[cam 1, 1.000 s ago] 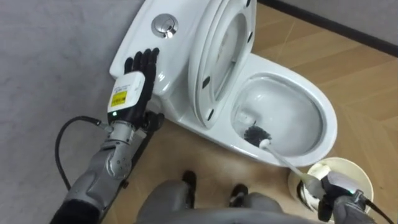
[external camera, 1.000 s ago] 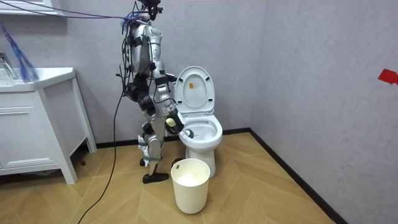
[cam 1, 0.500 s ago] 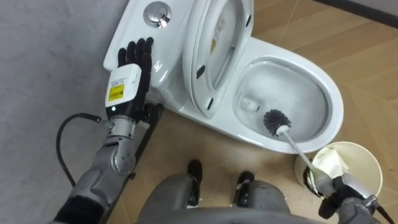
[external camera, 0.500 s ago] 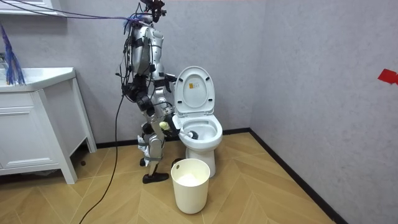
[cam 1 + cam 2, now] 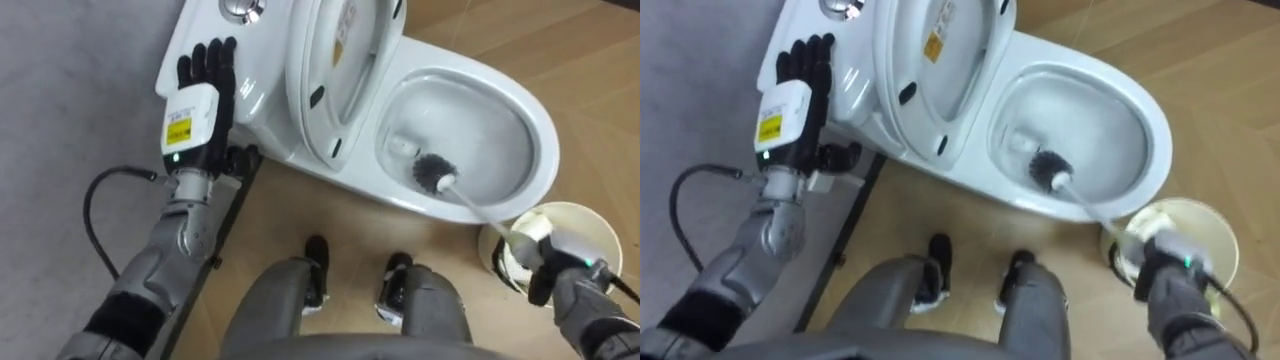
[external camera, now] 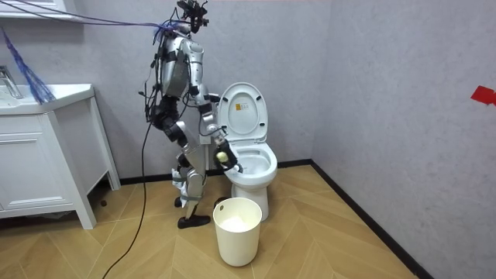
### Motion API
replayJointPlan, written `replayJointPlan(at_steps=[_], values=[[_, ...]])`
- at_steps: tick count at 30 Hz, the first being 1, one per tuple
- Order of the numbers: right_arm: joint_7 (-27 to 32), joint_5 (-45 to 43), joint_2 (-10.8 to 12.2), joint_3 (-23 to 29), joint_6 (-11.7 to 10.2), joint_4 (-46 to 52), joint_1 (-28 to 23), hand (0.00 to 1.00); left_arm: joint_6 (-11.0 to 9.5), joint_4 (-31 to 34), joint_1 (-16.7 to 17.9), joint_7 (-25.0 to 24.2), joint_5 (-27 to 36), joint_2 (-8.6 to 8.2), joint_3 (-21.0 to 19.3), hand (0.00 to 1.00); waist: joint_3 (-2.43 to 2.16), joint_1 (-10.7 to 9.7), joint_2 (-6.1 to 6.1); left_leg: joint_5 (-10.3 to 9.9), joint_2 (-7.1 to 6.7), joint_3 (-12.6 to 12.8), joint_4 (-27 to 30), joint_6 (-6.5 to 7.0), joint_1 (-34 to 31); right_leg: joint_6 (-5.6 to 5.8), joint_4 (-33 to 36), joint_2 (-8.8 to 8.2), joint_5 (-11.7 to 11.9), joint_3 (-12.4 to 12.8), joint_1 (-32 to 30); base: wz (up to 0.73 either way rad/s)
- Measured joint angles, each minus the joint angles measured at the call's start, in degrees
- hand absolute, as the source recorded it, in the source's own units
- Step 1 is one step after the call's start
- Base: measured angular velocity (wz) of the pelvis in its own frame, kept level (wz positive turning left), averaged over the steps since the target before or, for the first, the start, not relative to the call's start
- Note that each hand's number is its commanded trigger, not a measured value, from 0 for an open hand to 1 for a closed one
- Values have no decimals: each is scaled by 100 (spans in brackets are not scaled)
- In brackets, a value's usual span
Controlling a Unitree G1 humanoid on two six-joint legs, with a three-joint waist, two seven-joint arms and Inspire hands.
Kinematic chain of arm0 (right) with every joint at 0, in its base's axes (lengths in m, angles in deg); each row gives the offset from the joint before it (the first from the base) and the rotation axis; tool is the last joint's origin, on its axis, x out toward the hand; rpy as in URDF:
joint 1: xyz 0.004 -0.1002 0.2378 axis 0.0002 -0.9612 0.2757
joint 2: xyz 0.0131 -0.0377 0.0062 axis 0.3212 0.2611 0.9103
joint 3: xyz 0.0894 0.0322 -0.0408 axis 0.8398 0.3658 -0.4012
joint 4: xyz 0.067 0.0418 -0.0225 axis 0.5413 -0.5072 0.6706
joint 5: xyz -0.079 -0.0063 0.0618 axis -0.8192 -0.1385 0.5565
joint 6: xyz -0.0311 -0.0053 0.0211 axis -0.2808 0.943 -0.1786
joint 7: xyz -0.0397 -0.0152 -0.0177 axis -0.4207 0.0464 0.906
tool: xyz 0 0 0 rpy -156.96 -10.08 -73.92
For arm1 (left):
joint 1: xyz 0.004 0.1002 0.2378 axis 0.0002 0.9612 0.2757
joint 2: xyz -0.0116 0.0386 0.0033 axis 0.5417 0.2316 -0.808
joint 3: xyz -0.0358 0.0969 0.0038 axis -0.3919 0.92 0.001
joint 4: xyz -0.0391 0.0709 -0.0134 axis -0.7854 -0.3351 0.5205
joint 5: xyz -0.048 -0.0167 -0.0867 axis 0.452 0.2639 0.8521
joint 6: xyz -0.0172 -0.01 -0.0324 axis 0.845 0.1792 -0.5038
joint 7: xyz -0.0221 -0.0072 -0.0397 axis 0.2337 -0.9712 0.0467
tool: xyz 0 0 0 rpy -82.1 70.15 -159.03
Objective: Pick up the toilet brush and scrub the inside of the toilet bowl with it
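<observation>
— Where was the toilet brush (image 5: 438, 174)?

— Inside the toilet's bowl (image 5: 490, 125), right of centre in the left eye view. Its bristled end (image 5: 1044, 168) lay low against the near inner wall, just beside the white fitting at the bottom of the bowl.

— And which way did it point?

— Its long axis ran on a slant. The dark bristles pointed toward the upper left of the frame, and the pale handle climbed over the bowl's near rim toward the lower right corner, ending in the right hand (image 5: 562, 278).

— What were that hand's fingers doing?

— They were clenched round the end of the handle, above the round white bin (image 6: 236, 230) at the lower right of the frame.

— The other hand?

— The left hand (image 5: 196, 98) rested flat on the tank (image 5: 258, 105) at the upper left, its fingers straight and released, pointing toward the top edge. The flush button (image 5: 238, 8) sat just above them, cut by the frame's top.

— Was the seat up?

— Yes, seat and lid (image 5: 335, 70) stood raised together against the tank, in the upper middle.

— Where did the robot stand?

— In the room view it stood upright on the wooden floor (image 6: 325, 232), close beside the toilet on the room view's left, with the bin just in front of the bowl and a white cabinet (image 6: 46, 163) well apart at the far left.
</observation>
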Motion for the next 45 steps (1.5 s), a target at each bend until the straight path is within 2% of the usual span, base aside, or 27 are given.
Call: replayJointPlan(at_steps=[4, 6, 8, 11, 14, 15, 18, 21, 23, 27, 30, 33, 35, 38, 40, 42, 43, 45], values=[[-4, -360, -169, -257, 10, 420, 588, 100, -203, -208, -428, 108, 36, 235, 151, 0, 63, 173, -37, -14, 59, 8, 330, -31, -409, -83, 320, -18, 4, 48, -410, -8], [-58, -626, -451, -417, 26, 644, 852, 100, -404, -268, -699, 219, 53, 410, 218, 0, 93, 328, -48, -39, 163, 22, 513, -47, -716, -134, 399, 67, 25, 61, -656, -9], [-98, -823, -628, -452, 23, 857, 1015, 100, -569, -291, -836, 363, 127, 556, 236, 0, 123, 411, -91, -51, 256, 53, 643, -70, -958, -199, 437, 132, 75, 50, -865, -19], [-98, -976, -797, -648, 18, 1001, 1302, 100, -719, -420, -1001, 629, 124, 673, 242, 0, 141, 434, -118, -47, 262, 66, 759, -88, -1238, -238, 579, 158, 97, 81, -1162, -6], [-98, -931, -890, -711, 19, 997, 1538, 100, -730, -503, -1198, 739, 129, 689, 246, 0, 158, 496, -143, -20, 292, 69, 839, -124, -1423, -306, 676, 163, 111, 65, -1357, -3], [-98, -835, -919, -762, 7, 994, 1634, 100, -729, -551, -1286, 767, 130, 717, 248, 0, 199, 523, -208, -6, 282, 71, 857, -148, -1457, -332, 758, 155, 95, 102, -1428, 0], [-94, -397, -941, -756, -11, 867, 2016, 100, -716, -559, -1434, 935, 137, 853, 240, 0, 252, 505, -299, 34, 275, 65, 895, -205, -1637, -381, 914, 167, 82, 171, -1682, 0], [-12, 321, -962, -734, -30, 642, 2297, 100, -658, -631, -1585, 1090, 183, 884, 237, 0, 259, 459, -317, 91, 279, 61, 923, -235, -1805, -434, 1008, 161, 105, 170, -1874, 1], [62, 647, -938, -646, -104, 402, 2461, 100, -600, -667, -1675, 1147, 231, 893, 211, 0, 263, 410, -324, 134, 260, 54, 928, -244, -1882, -451, 1081, 143, 106, 180, -1973, 6], [327, 1357, -921, -606, -191, 188, 2553, 100, -307, -682, -1783, 1201, 234, 891, 210, 0, 282, 292, -355, 189, 247, 50, 961, -263, -1940, -487, 1179, 118, 102, 184, -2059, 4], [344, 1351, -892, -414, -240, 153, 2554, 100, -129, -681, -1831, 1166, 228, 883, 208, 0, 282, 165, -354, 240, 195, 17, 928, -285, -1941, -497, 1211, 51, 90, 139, -2059, 12], [337, 1314, -888, -407, -241, 70, 2556, 100, -73, -675, -1867, 1079, 229, 868, 209, 0, 281, 132, -354, 275, 167, 17, 900, -267, -1929, -473, 1205, 28, 103, 143, -2056, 4], [273, 1233, -865, -413, -202, 65, 2553, 100, -35, -670, -1877, 1046, 216, 839, 212, 0, 277, 156, -348, 272, 168, 7, 922, -264, -1930, -466, 1196, 33, 114, 139, -2045, -2], [138, 736, -807, -419, -74, 65, 2542, 100, 49, -683, -1948, 919, 153, 703, 215, 0, 269, 270, -314, 266, 194, -14, 936, -260, -1905, -485, 1135, 44, 148, 65, -1975, -3], [66, 358, -787, -430, 0, 66, 2494, 100, 97, -729, -2002, 782, 110, 603, 247, 0, 273, 369, -259, 264, 210, -17, 909, -256, -1828, -472, 1069, 66, 164, 40, -1877, 0], [-66, -132, -737, -687, 150, 213, 2260, 100, 208, -798, -2010, 633, 84, 450, 358, 0, 252, 514, -141, 250, 264, -15, 846, -238, -1693, -439, 892, 137, 201, 19, -1693, -5], [-108, -264, -724, -758, 164, 272, 2187, 100, 225, -805, -2009, 613, 86, 444, 392, 0, 255, 554, -120, 247, 274, -21, 823, -240, -1659, -424, 833, 168, 216, 34, -1658, -14], [-274, -761, -700, -1092, 341, 467, 1912, 100, 229, -817, -2003, 582, 111, 429, 509, 0, 220, 657, 56, 247, 274, -59, 739, -243, -1633, -388, 679, 184, 255, -27, -1584, -5]])
